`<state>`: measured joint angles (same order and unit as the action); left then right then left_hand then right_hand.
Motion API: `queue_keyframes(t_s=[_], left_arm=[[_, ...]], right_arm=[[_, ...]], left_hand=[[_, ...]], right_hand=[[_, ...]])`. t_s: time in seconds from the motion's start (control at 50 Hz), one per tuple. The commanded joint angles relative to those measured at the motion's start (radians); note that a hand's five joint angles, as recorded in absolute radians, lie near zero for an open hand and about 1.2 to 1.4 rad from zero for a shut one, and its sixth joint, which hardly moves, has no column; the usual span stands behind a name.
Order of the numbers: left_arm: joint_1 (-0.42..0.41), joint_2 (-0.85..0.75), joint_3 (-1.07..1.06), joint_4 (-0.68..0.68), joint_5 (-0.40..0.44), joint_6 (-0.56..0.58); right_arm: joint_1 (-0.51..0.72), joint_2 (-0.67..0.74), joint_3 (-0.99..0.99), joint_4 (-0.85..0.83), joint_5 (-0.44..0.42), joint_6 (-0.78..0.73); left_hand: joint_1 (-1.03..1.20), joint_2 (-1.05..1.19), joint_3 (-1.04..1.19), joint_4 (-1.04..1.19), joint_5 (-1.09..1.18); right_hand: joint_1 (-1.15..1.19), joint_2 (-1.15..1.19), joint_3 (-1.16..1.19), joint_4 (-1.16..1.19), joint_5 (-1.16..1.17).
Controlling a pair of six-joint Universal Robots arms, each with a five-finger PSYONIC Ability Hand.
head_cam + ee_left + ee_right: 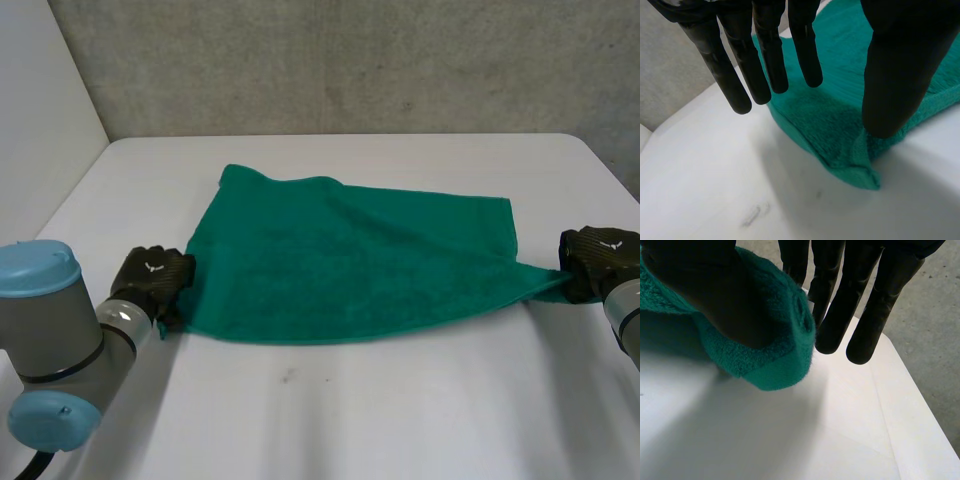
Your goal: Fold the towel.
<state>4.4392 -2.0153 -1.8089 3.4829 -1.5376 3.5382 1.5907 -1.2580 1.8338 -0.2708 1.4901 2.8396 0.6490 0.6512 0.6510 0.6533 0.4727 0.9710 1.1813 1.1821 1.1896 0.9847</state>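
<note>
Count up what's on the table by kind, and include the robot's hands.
green towel: 1
black robot hands: 2 (left hand, right hand)
Total: 3

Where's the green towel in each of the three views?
Head view: towel spread mid-table, between left hand and right hand.
Left wrist view: towel corner beneath the left hand's thumb.
Right wrist view: towel corner pinched between the right hand's thumb and fingers.
Shared landmark: the white table under it.
</note>
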Motion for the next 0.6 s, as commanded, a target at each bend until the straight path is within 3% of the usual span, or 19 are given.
queue_keyframes(t_s=[0.02,0.24,0.44,0.6], left_arm=[[-0.003,-0.019,0.003,-0.021,-0.001,0.008],[0.0,-0.051,0.014,-0.018,-0.016,0.016],[-0.003,0.0,0.002,-0.027,-0.015,0.018],[-0.003,0.001,0.003,-0.024,-0.015,0.047]], right_arm=[[-0.008,0.003,-0.002,0.001,0.001,0.003],[-0.009,0.003,-0.005,0.002,0.002,0.003],[-0.008,0.003,-0.004,0.002,0.002,0.003],[-0.006,0.003,-0.004,0.002,0.001,0.003]], left_hand=[[0.111,0.108,0.109,0.106,0.112],[0.084,0.082,0.082,0.08,0.086],[-0.186,-0.188,-0.188,-0.19,-0.184],[-0.168,-0.171,-0.17,-0.173,-0.167]], right_hand=[[0.425,0.215,0.214,0.207,0.237],[0.425,0.215,0.214,0.207,0.237],[0.425,0.215,0.214,0.207,0.237],[0.425,0.215,0.214,0.207,0.237]])
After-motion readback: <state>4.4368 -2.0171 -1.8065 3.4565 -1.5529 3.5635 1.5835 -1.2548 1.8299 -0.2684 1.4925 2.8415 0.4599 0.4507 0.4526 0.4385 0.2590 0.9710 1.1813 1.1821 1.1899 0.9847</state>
